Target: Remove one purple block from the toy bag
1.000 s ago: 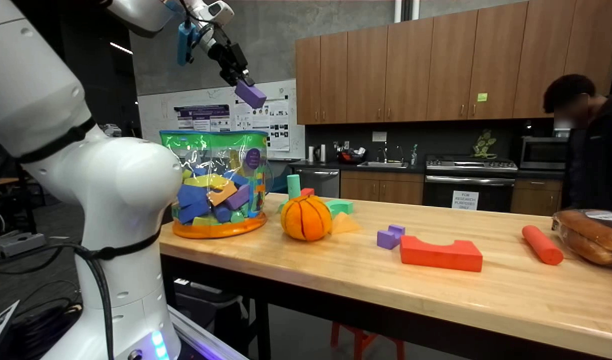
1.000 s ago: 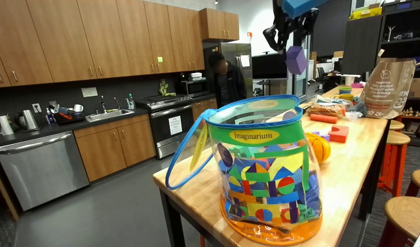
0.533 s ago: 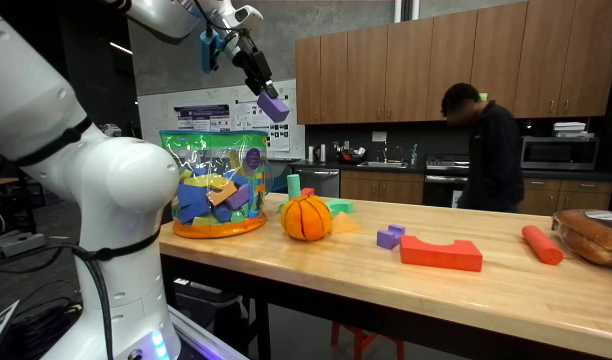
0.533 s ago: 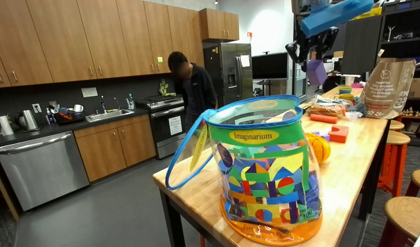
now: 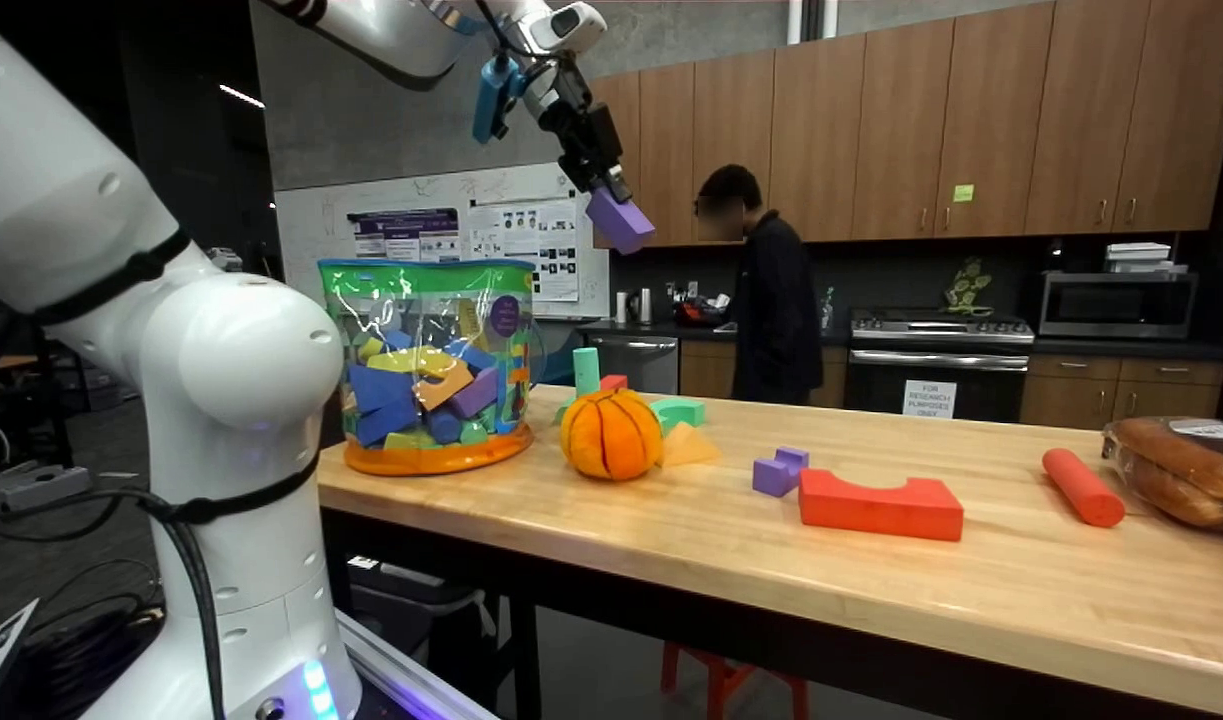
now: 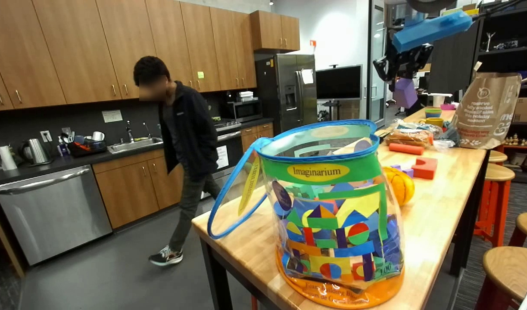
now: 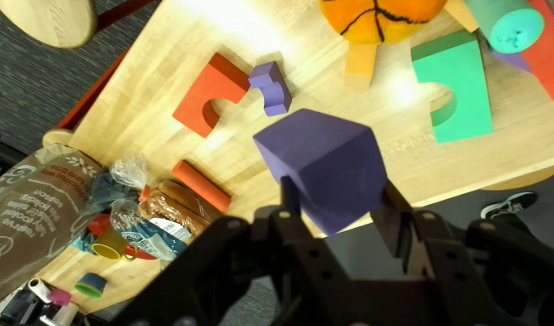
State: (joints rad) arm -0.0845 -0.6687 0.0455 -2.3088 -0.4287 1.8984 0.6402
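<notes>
The purple block [image 5: 621, 222] is held in the air, tilted, well above the table. It also shows in an exterior view [image 6: 405, 93] and in the wrist view [image 7: 322, 158]. My gripper [image 7: 338, 188] is shut on it, with a finger against each of two opposite sides. The toy bag [image 5: 426, 278] stands upright at the table's end, its top open, with blue, yellow, green and purple blocks inside. Its printed green band shows in an exterior view [image 6: 360, 171]. The gripper and block are to the side of the bag and higher than its rim, apart from it.
An orange pumpkin [image 5: 611, 435], a green arch [image 7: 471, 90], a small purple piece [image 7: 272, 88], a red arch [image 5: 881, 506] and a red cylinder [image 5: 1083, 488] lie on the table [image 5: 671, 530]. Bagged bread [image 5: 1176, 470] and a paper bag [image 6: 487, 112] are farther along. A person [image 6: 185, 125] walks nearby.
My gripper, still holding the purple block, has moved away from the toy bag along the table and somewhat lower. The person has walked along the kitchen counter. The bag and table objects stay put.
</notes>
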